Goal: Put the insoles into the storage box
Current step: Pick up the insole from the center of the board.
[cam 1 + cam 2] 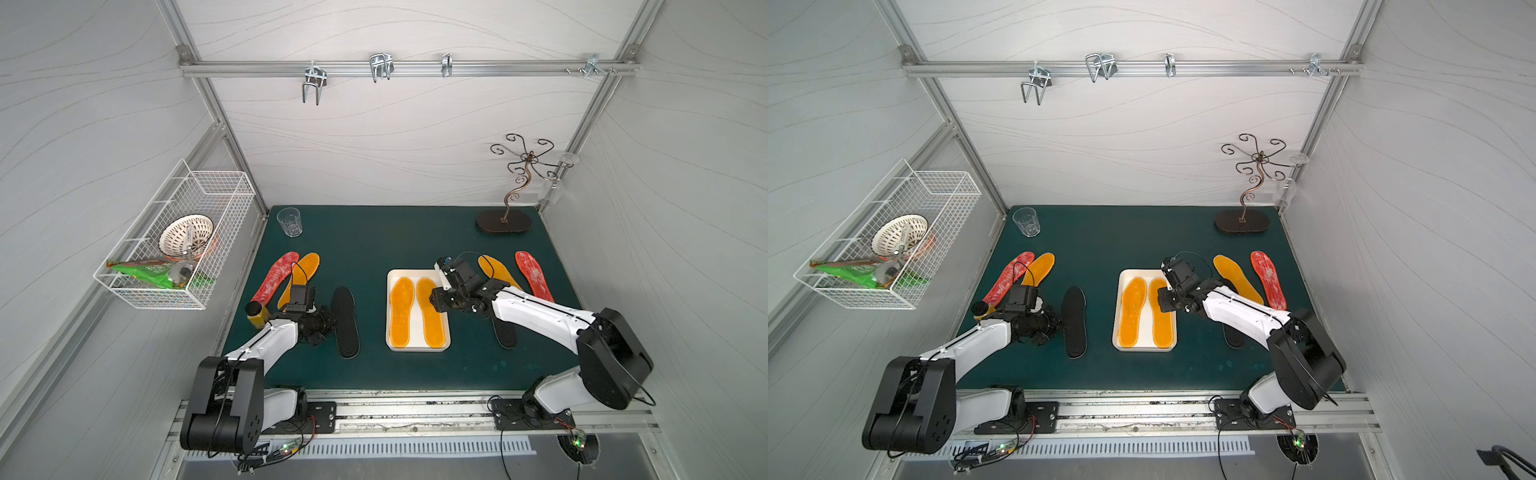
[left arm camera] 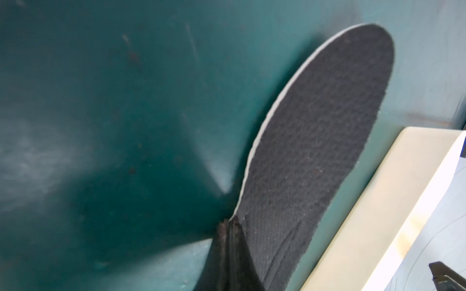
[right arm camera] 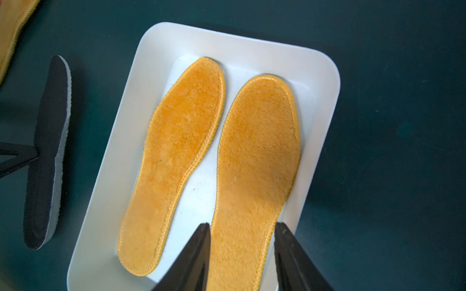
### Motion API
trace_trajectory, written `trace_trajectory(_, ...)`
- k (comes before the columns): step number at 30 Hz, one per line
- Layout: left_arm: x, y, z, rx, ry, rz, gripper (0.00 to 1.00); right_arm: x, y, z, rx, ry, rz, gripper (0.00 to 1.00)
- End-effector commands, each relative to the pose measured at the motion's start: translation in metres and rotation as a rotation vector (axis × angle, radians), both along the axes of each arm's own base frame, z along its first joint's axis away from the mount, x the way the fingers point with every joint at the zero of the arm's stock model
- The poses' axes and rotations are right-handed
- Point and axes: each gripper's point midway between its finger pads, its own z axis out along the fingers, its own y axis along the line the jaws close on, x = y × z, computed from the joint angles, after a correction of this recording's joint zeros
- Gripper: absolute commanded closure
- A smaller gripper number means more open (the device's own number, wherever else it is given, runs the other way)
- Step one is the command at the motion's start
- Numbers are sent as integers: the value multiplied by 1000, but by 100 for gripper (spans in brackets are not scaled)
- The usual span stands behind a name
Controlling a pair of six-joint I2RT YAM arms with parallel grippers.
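Beside the shallow white plastic box (image 1: 417, 273), the left claw (image 2: 228, 223) clamps the flat black fabric insole (image 2: 315, 138) by its edge — ready for lifting; the right claw (image 3: 242, 226) gapes.

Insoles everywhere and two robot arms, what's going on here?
Two robot arms are packing insoles into the white storage box, where two orange insoles already lie side by side. The left claw is pinched shut on a black insole's edge, holding it tipped up. The right claw hangs open over the box. Two red, two orange and one black wait on the mat.
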Motion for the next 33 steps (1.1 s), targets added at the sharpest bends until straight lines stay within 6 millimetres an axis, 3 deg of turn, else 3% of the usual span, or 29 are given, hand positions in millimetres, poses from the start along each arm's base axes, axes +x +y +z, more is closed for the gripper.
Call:
trace_trajectory(1,7,-5,15,4,-41,-46,100,0,-1,-3,13,0,-9,54)
trace_trajectory(11,7,-3,39,34,-107,-73,100,0,-2,4,30,-32,-1,54)
trace_trajectory(21,9,-7,33,13,-96,-88,100,0,-3,4,27,-35,-2,53)
trace_trajectory(23,8,-7,31,19,-80,-93,94,0,-2,5,29,-38,0,53)
trace_trajectory(24,7,-6,29,23,-68,-93,85,0,-3,5,29,-37,-1,53)
trace_trajectory(27,3,-4,25,38,-30,-93,70,0,-3,7,32,-43,2,53)
trace_trajectory(33,-2,2,20,87,16,-124,63,-1,-4,10,41,-53,1,52)
